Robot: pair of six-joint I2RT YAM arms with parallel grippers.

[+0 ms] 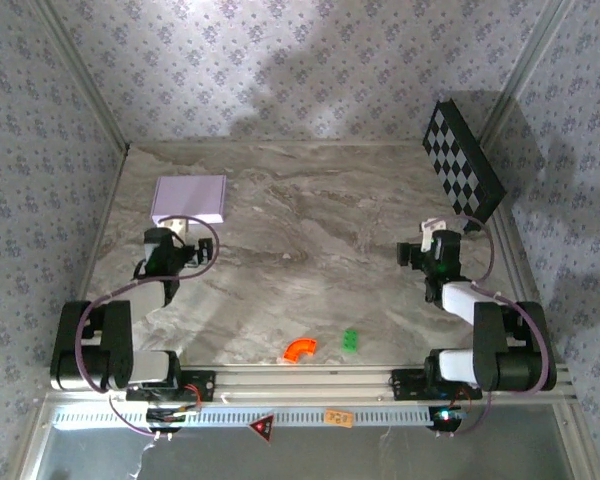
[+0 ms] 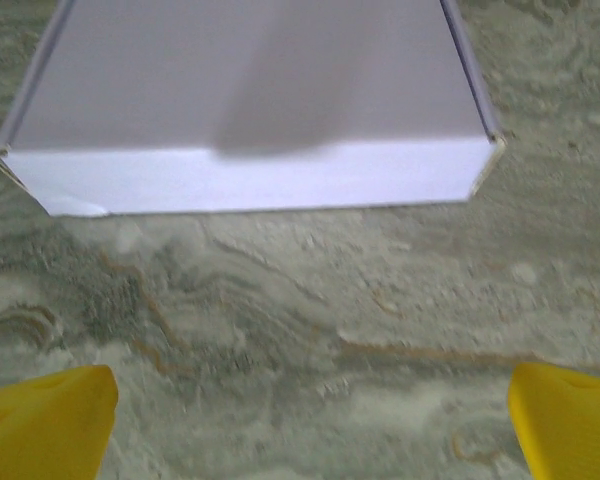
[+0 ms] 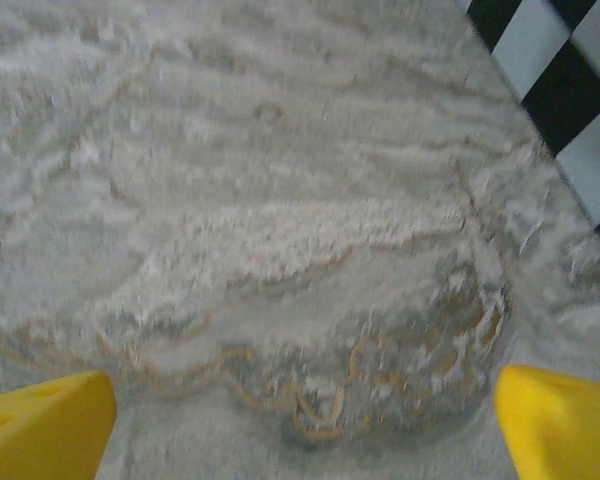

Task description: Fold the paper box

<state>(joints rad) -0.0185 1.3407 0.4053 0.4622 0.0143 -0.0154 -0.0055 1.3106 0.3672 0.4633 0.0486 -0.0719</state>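
Ahead, paper box (image 2: 250, 110) near edge clear of left gripper (image 2: 305, 420).

Closed pale-lilac paper box (image 1: 189, 200), far-left

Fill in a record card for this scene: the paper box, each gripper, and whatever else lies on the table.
paper box: closed flat box, lying at the far left of the table
left gripper: open, empty, just short of the box's near side, not touching
right gripper: open, empty, over bare table
checkered board: far right edge
small items: orange curved piece and green piece near the front edge, between the arms
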